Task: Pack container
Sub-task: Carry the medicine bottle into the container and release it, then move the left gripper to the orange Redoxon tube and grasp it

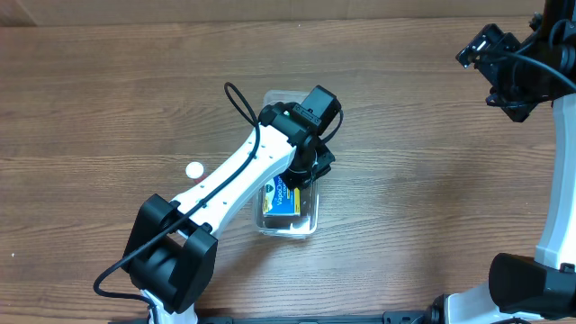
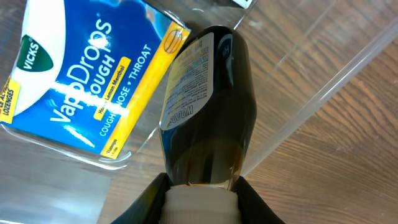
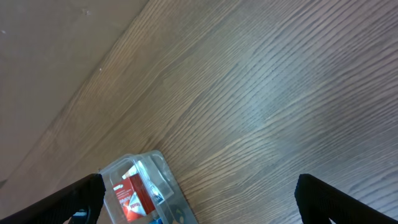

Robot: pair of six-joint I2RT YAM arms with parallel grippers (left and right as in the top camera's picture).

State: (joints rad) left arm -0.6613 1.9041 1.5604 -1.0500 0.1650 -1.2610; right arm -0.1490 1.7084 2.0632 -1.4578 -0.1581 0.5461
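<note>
Nearest to us, the left arm [image 1: 225, 184] rises from its base at the near left edge of the wood-grain table [image 1: 405, 180] and slants toward the middle. Left of the arm, a small white round thing [image 1: 194, 169] lies on the bare wood, apart from everything else.

At the table's middle sits the container [image 1: 290, 225], its long side running near to far. In its near end a blue Vicks box [image 1: 280, 199] lies flat. Just beyond the box the left gripper [image 2: 202, 202] hangs over the container. Its fingers are closed on the white cap of a dark bottle [image 2: 208, 106], whose body points down into the tub beside the box. The right wrist view also shows a red box [image 3: 135, 194] inside the container; we cannot tell at which end.

At the far right, the right gripper [image 3: 199, 186] hangs well apart from the container, fingers spread wide with nothing between them. Beyond the table's far edge runs a plain brown surface [image 1: 270, 11]; we cannot tell what it is.
</note>
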